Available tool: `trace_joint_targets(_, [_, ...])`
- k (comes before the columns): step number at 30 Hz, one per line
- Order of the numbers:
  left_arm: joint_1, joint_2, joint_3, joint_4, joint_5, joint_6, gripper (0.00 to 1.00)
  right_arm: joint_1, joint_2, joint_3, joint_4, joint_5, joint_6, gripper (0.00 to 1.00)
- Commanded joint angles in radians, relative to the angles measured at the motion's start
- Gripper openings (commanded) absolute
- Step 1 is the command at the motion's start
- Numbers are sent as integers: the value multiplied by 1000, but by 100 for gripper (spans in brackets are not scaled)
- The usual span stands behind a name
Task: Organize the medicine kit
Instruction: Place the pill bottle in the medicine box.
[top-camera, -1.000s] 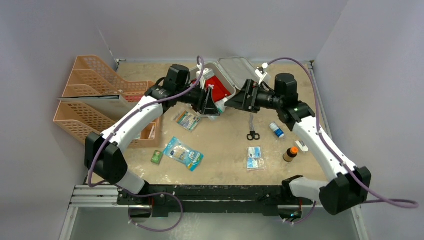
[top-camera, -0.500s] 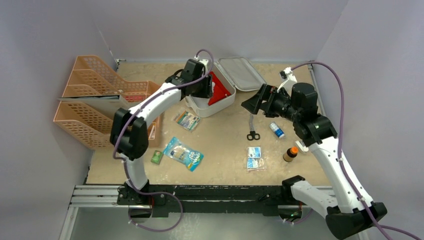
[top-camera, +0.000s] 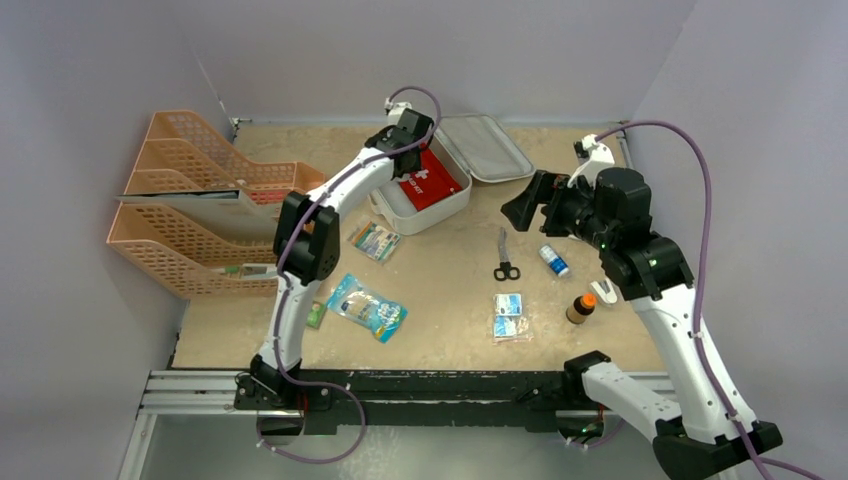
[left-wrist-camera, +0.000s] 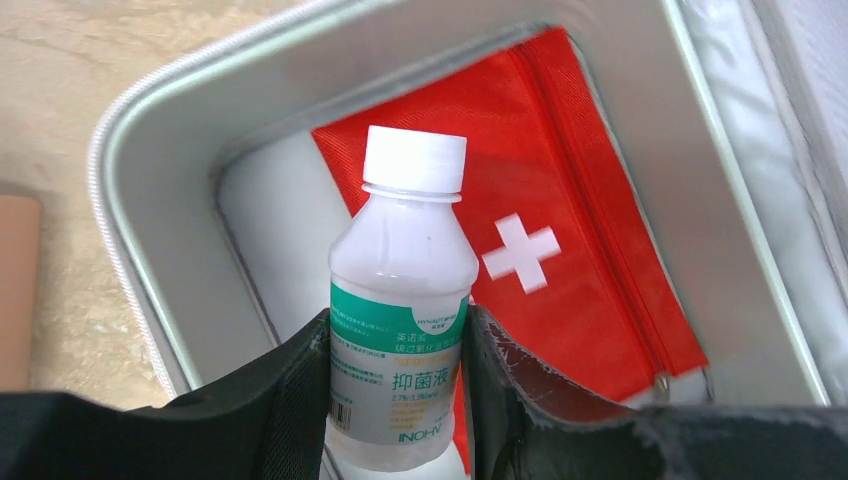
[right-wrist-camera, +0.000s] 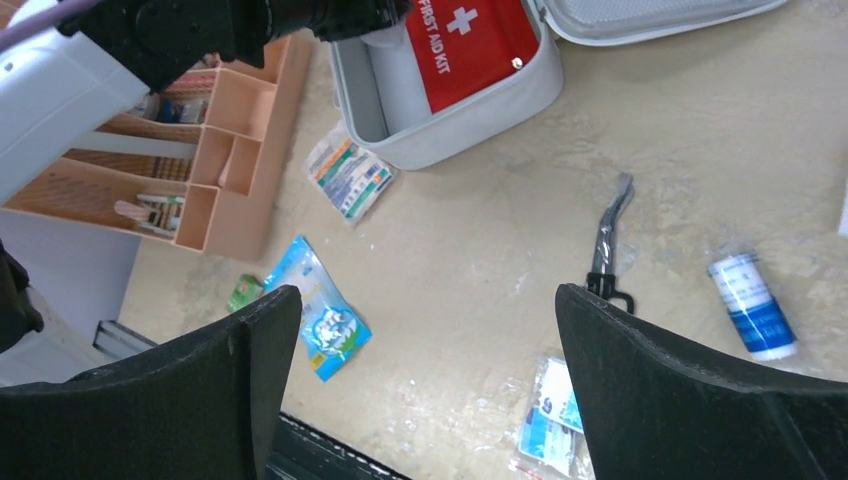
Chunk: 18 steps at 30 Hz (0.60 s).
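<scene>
From above, the medicine kit sits open at the far middle of the counter. Its lid is flopped back to the right, so things can go in. A red pouch lies flat inside. The left claw hangs over the open kit, I think so it can put its load in. The right claw is up in the air to the right of the kit. Near it on the counter are the scissors and a small blue and white bottle.

From the left wrist, the left claw pinches a white bottle around its belly, with the cap pointing away. The kit is right under it. The pouch with its white cross fills the right side. A bare pale spot is left beside it, and the bottle could fit there. The label has a green band, the words "抑菌液" and "INOHV" at the bottom.

From the right wrist, the right claw is spread wide with nothing in it. It looks down at the loose things, maybe to pick one. The pouch reads "FIRST AID KIT". The writing on the packets is too small to read.
</scene>
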<state>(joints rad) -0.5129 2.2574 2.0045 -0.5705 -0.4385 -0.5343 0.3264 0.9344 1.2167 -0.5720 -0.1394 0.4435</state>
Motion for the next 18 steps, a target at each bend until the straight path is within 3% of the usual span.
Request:
trace_joint_targets(1, [8, 70, 164, -99, -200, -102, 16, -1, -6, 55, -65, 40, -46, 99])
trace_joint_targets(11, [56, 120, 171, -197, -160, -275, 17, -1, -10, 63, -63, 61, -57, 99])
trace_joint_targets(18, [77, 126, 152, -167, -95, -283, 26, -1, 5, 78, -66, 58, -74, 99])
